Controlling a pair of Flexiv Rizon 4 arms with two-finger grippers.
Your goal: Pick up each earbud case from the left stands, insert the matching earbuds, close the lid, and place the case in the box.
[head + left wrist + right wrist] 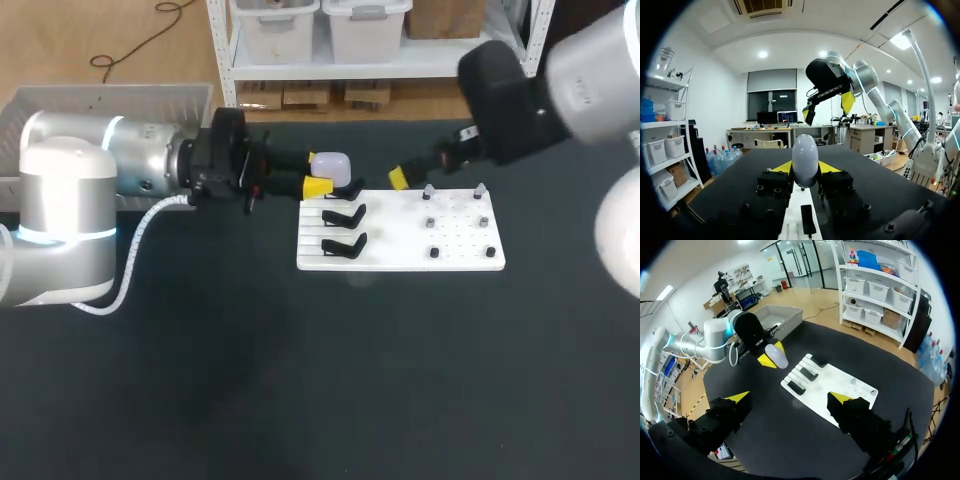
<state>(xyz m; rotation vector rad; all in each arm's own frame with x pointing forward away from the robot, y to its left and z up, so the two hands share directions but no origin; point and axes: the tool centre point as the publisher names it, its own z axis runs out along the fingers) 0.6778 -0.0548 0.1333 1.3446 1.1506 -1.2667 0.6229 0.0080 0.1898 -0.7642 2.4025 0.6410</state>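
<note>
Jaws of the left gripper (315, 172) were clamped on the white earbud case (805, 156) by its sides, probably to leave the lid free. It was at the black stands (345, 228), perhaps lifted clear. The head view hid one right finger; the right wrist view showed the right gripper (790, 399) with jaws wide apart above the white board (400, 255).

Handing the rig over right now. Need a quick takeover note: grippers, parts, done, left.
Left gripper: shut on the pale lavender rounded earbud case, held at the far left corner of the flat white stand board.
Right gripper: open, empty, over the board's far side.
The black clip stands nearer me hold no case. The small pale earbud pieces sit on the board's right half.
Done: case gripped.
Left: insert earbuds, close lid, put the case in the grey plastic box at far left.
</note>
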